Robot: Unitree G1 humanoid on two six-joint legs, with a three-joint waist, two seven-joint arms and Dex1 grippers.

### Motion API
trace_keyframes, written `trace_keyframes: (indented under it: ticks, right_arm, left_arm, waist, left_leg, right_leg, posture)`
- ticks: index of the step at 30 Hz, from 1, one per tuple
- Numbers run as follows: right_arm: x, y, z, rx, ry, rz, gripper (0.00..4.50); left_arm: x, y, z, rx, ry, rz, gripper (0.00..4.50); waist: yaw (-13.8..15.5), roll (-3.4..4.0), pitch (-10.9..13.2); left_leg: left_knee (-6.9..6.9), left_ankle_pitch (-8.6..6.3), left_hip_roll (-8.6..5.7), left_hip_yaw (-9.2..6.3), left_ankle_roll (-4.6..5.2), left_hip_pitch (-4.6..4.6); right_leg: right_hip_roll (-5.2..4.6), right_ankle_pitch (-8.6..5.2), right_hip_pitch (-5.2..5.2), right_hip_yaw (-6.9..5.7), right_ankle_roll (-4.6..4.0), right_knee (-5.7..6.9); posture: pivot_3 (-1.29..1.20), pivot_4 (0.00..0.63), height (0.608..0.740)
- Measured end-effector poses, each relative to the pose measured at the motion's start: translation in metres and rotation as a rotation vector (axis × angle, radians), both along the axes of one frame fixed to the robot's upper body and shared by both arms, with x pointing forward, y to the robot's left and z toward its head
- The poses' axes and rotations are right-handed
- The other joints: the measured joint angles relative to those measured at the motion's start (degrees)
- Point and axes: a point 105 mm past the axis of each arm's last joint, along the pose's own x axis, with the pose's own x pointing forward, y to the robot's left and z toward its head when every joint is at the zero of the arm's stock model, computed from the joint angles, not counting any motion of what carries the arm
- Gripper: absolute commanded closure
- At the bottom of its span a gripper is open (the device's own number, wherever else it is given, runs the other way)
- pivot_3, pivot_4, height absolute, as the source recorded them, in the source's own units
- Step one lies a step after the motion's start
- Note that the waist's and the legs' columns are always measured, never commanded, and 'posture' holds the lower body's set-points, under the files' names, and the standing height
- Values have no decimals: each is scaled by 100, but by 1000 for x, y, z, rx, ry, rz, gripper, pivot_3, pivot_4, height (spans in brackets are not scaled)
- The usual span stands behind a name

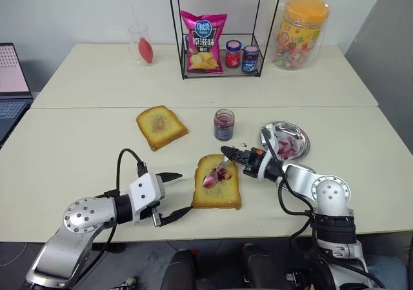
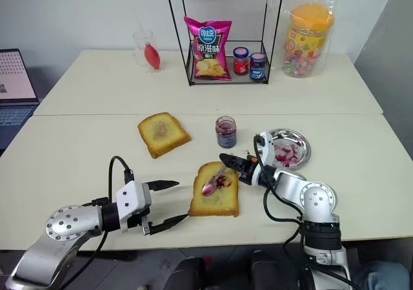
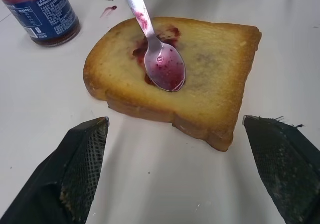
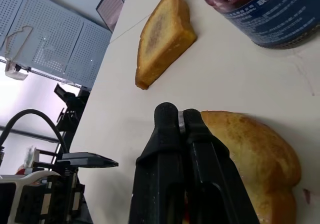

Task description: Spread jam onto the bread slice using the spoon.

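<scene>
While the right gripper (image 1: pixel 227 152) is clenched on the thin, slippery handle of the spoon (image 1: pixel 215 172), its bowl rests on the bread slice (image 1: pixel 217 182) near the counter's (image 1: pixel 77 154) front edge. This toast is light and crumbly, the jam (image 3: pixel 167 72) sticky. The left gripper (image 1: pixel 174 196) stands released just beside it. The gripper fingers hide the handle's end.

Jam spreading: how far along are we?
Done: dark purple-red jam sits in a small patch on the golden-crusted bread slice. In hand: the right end effector grips the silver metal spoon, its bowl resting on the bread. Left: most of the surface is bare.
</scene>
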Motion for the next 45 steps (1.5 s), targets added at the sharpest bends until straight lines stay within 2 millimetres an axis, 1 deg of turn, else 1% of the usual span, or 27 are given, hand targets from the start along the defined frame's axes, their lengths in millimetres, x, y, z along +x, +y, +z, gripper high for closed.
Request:
trace_keyframes:
  ticks: [3, 5, 9, 12, 15, 17, 19, 20, 21, 22, 23, 25, 26, 28, 29, 32, 34, 36, 39, 42, 45]
  right_arm:
    - [0, -9, 0, -14, -9, -1, 4474]
    - [1, -19, 0, -21, -10, -17, 4474]
    - [-2, -39, 6, -27, -18, -34, 4474]
    - [-8, -35, 12, -7, -27, 3, 4474]
    - [-15, -30, 27, 38, -73, 44, 4474]
    - [-16, -30, 32, 60, -92, 47, 4474]
    - [-14, -38, 40, 86, -121, 21, 4474]
    - [-10, -48, 47, 92, -149, -17, 4474]
    - [-5, -61, 54, 92, -181, -70, 4474]
    - [1, -75, 64, 90, -220, -127, 4474]
    - [4, -86, 71, 90, -254, -173, 4474]
    - [10, -108, 78, 83, -288, -260, 4474]
    - [14, -122, 77, 68, -293, -322, 4474]
    - [17, -140, 71, 63, -282, -392, 4474]
    - [19, -148, 68, 62, -271, -426, 4474]
    - [25, -166, 60, 55, -255, -505, 4474]
    - [32, -179, 53, 41, -247, -566, 4474]
    - [36, -188, 45, 31, -234, -612, 4474]
    - [39, -197, 38, 20, -232, -651, 4474]
    - [44, -205, 30, 5, -230, -680, 4474]
    - [47, -212, 17, -9, -203, -696, 4474]
  left_arm:
    - [0, 0, 0, 1, -1, -1, 0]
    - [0, -1, 0, 1, -1, -1, 0]
    - [0, -1, 0, -6, -2, -2, 0]
    - [1, -2, 1, -12, -4, -9, 0]
    - [2, -5, 7, -47, 6, -20, 0]
    - [5, -6, 11, -70, 18, -17, 0]
    - [12, -11, 23, -93, 3, -24, 0]
    - [19, -19, 37, -121, -23, -36, 0]
    - [25, -30, 55, -161, -64, -57, 0]
    - [28, -41, 75, -198, -112, -88, 0]
    - [28, -49, 87, -212, -139, -115, 0]
    - [29, -64, 93, -192, -158, -164, 0]
    - [29, -73, 90, -177, -146, -193, 0]
    - [31, -87, 86, -178, -121, -225, 0]
    - [34, -96, 87, -193, -118, -238, 0]
    - [40, -118, 92, -191, -133, -282, 0]
    - [49, -131, 88, -154, -131, -292, 0]
    - [52, -139, 78, -126, -105, -300, 0]
    - [56, -142, 66, -93, -83, -298, 0]
    - [59, -151, 61, -82, -88, -301, 0]
    - [59, -159, 57, -84, -90, -312, 0]
  waist:
    - [2, 0, 0]
    - [2, 0, 0]
    - [2, 0, 0]
    - [-7, 1, 1]
    - [-5, 0, 0]
    - [-4, 0, 0]
    - [16, 0, 1]
    - [60, 0, 2]
    - [118, 0, 3]
    - [142, -4, 0]
    - [133, -7, -4]
    - [129, -6, -5]
    - [112, -6, -5]
    - [108, -5, -5]
    - [108, -5, -4]
    - [94, -5, -4]
    - [92, -4, -5]
    - [64, -3, -4]
    - [30, -1, -3]
    - [39, -2, -3]
    - [40, -1, -3]
  left_leg:
    - [1, 0, 0, 0, 0, 0]
    - [1, 0, -1, 0, 0, 0]
    - [1, 0, -1, 0, 0, 0]
    - [0, 0, 2, 0, 0, 1]
    - [0, 0, 1, 0, 0, -1]
    - [2, 0, 0, -1, 0, -4]
    - [6, 0, -1, -4, 0, -8]
    - [12, 1, -7, -12, 1, -16]
    - [23, 2, -11, -16, 3, -25]
    - [33, 2, -11, -13, 2, -30]
    - [32, 2, -11, -5, 3, -28]
    - [30, 1, -13, -1, 3, -25]
    - [25, 1, -12, 0, 3, -25]
    - [17, 1, -10, -3, 3, -24]
    - [17, 1, -10, -4, 3, -25]
    - [18, 2, -10, -3, 4, -21]
    - [21, 2, -12, -2, 4, -18]
    - [21, 2, -12, 1, 4, -18]
    - [16, 2, -10, -1, 4, -18]
    - [17, 2, -13, -1, 4, -19]
    - [18, 2, -15, 0, 4, -20]
  right_leg:
    - [0, 0, 0, 0, 0, 0]
    - [0, 0, 0, 0, 0, 0]
    - [0, 0, 0, 1, 0, 0]
    - [3, 0, -1, 1, 0, 3]
    - [2, 0, -1, 1, 0, 2]
    - [2, 0, -1, 0, 1, 1]
    - [2, 1, -1, -3, 3, 1]
    - [-1, 4, -1, -9, 7, 1]
    - [-2, 7, -2, -12, 14, 0]
    - [-2, 12, 0, -8, 22, -5]
    - [-2, 16, 4, 0, 29, -14]
    - [-5, 16, 9, 1, 29, -24]
    - [-4, 16, 8, 2, 29, -26]
    - [-3, 16, 6, -1, 28, -24]
    - [0, 16, 2, -1, 28, -20]
    - [1, 16, 1, 2, 27, -13]
    - [1, 16, 4, 4, 27, -10]
    - [1, 16, 4, 7, 27, -9]
    - [2, 15, 1, 6, 25, -8]
    - [0, 15, 1, 6, 25, -8]
    - [-2, 15, 2, 7, 25, -8]
  posture:
    - [0, 150, 740]
    - [0, 150, 740]
    - [0, 150, 740]
    - [0, 150, 740]
    - [0, 150, 740]
    - [0, 150, 740]
    - [0, 150, 740]
    - [0, 150, 740]
    - [0, 150, 740]
    - [0, 150, 740]
    - [0, 150, 740]
    - [0, 150, 740]
    - [0, 150, 740]
    - [0, 150, 740]
    - [0, 150, 740]
    - [0, 150, 740]
    - [0, 150, 740]
    - [0, 150, 740]
    - [0, 150, 740]
    - [0, 150, 740]
    - [0, 150, 740]
